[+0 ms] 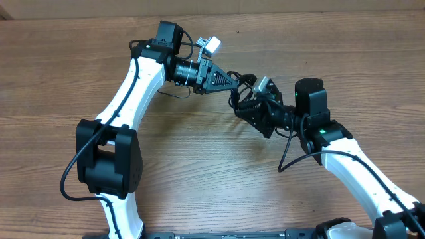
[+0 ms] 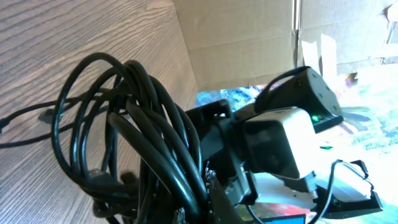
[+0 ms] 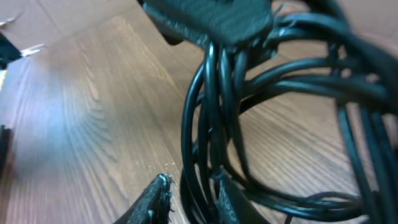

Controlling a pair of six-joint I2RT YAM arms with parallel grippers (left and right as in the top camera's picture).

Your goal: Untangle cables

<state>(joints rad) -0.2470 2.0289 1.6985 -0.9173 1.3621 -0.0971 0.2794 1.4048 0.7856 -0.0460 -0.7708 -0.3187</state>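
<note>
The cables point(image 1: 243, 87) are a tangled bundle of thin black cords held above the table between my two grippers. My left gripper point(image 1: 232, 79) is shut on the bundle from the left; in the left wrist view the cables' loops point(image 2: 134, 124) hang out past its fingers point(image 2: 198, 208). My right gripper point(image 1: 246, 106) reaches in from the lower right. In the right wrist view several strands of the cables point(image 3: 205, 143) run between its fingers point(image 3: 194, 198), with a gap of wood showing beside the left finger, so it is open around them. Loose cords hang from the bundle above the table.
The wooden table point(image 1: 199, 172) runs under both arms. The right wrist camera point(image 2: 273, 140) is close to the bundle. A cardboard wall point(image 2: 242, 31) stands at the table's far edge. A thicker robot cable point(image 1: 289, 153) loops beside the right arm.
</note>
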